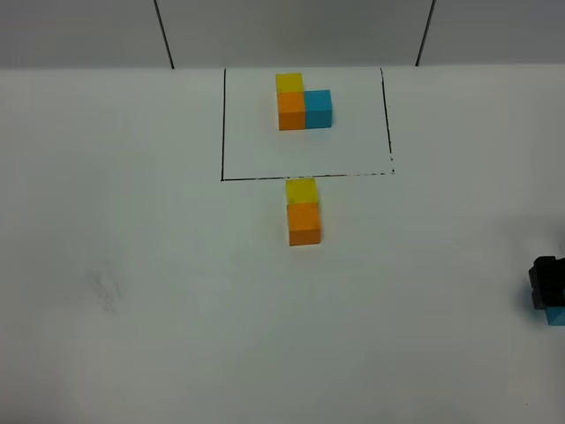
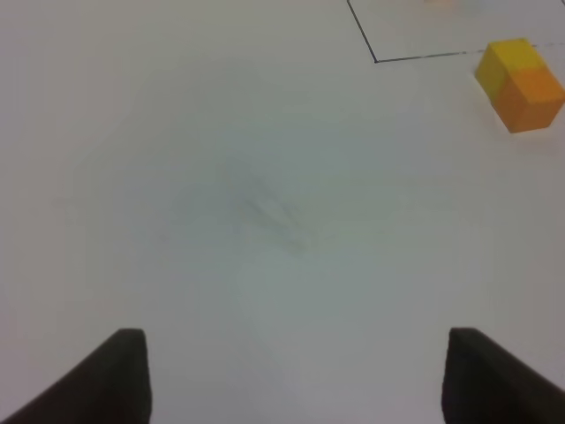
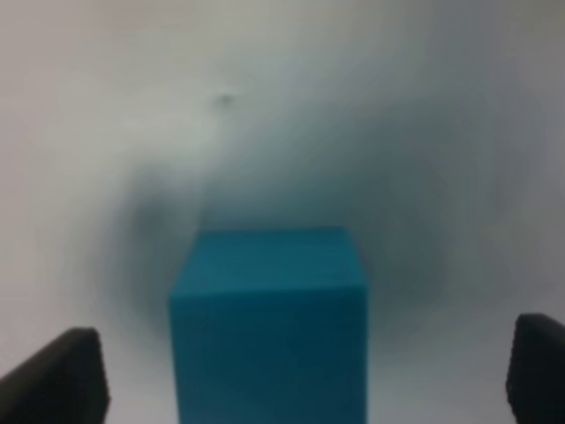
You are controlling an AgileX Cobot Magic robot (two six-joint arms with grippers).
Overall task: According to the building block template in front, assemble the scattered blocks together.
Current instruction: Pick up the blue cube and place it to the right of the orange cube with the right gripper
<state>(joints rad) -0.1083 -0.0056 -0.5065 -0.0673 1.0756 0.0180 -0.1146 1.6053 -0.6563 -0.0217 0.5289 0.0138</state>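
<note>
While right gripper (image 3: pixel 305 340) straddles blue cube (image 3: pixel 269 300), jaws wide (no contact), left gripper (image 2: pixel 296 340) gapes empty, yellow-orange pair (image 2: pixel 521 84) well ahead.

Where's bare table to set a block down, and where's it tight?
Free: table left of the orange block, ahead of the open left gripper; also the stretch between that block and the right gripper. Tight: yellow block sits right at the template frame line; blue block sits inside the right gripper.
</note>
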